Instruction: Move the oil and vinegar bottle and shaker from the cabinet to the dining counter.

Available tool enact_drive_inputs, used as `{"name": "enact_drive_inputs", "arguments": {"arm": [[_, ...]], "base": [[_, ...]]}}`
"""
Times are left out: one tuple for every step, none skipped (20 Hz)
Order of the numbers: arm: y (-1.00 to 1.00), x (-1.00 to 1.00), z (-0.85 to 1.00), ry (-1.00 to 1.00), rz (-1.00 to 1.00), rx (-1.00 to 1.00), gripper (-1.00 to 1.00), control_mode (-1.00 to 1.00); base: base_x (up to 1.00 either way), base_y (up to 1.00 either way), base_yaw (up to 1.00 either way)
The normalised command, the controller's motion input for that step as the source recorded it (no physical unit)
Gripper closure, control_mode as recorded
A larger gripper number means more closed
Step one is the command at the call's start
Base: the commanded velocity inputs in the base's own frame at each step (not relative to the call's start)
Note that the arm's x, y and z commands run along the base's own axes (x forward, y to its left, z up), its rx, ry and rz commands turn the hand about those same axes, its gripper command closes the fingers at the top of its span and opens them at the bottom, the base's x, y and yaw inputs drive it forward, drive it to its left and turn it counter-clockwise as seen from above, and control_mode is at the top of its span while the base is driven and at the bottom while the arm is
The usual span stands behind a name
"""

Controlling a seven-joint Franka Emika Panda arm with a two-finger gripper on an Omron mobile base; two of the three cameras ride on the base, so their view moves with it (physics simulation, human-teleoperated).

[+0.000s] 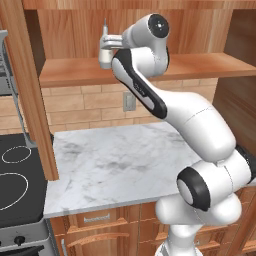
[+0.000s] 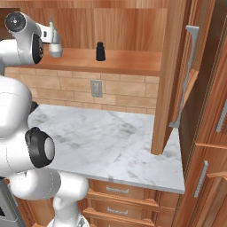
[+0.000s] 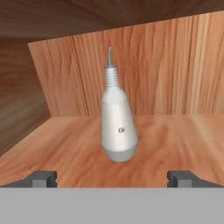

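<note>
While the jaws gape apart short of the oil and vinegar bottle (image 3: 118, 127), the shaker (image 2: 100, 52) stands well aside.

Lighting is even and diffuse throughout, with no visible source. The cabinet (image 3: 175, 70) interior is dimmer at its ceiling and left wall. The oil and vinegar bottle (image 3: 117, 127) casts only a faint contact shadow on the shelf. The marble desk (image 1: 115, 165) shows no glare. Rendering is soft and slightly blurred, without edge distortion.
</note>
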Motion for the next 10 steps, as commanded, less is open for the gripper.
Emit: {"name": "enact_drive_inputs", "arguments": {"arm": [[0.00, 0.18, -0.01, 0.01, 0.02, 0.00, -1.00, -1.00], [0.00, 0.18, -0.01, 0.02, 0.01, 0.00, -1.00, -1.00], [0.00, 0.17, 0.00, 0.03, 0.01, 0.00, -1.00, -1.00], [0.02, 0.17, -0.02, 0.03, 0.01, 0.00, -1.00, -1.00], [0.02, 0.17, -0.05, 0.03, 0.01, 0.00, -1.00, -1.00], [0.02, 0.15, -0.05, 0.02, 0.01, 0.00, -1.00, -1.00], [0.01, 0.15, -0.06, 0.02, 0.01, 0.00, -1.00, -1.00], [0.00, 0.16, -0.05, 0.00, 0.01, 0.00, -1.00, -1.00], [0.00, 0.16, -0.05, 0.00, 0.01, 0.00, -1.00, -1.00], [0.00, 0.17, -0.05, 0.00, 0.01, 0.00, -1.00, -1.00]], "base": [[0.00, 0.00, 0.00], [0.00, 0.00, 0.00], [0.00, 0.00, 0.00], [0.00, 0.00, 0.00], [0.00, 0.00, 0.00], [0.00, 0.00, 0.00], [0.00, 0.00, 0.00], [0.00, 0.00, 0.00], [0.00, 0.00, 0.00], [0.00, 0.00, 0.00]]}}
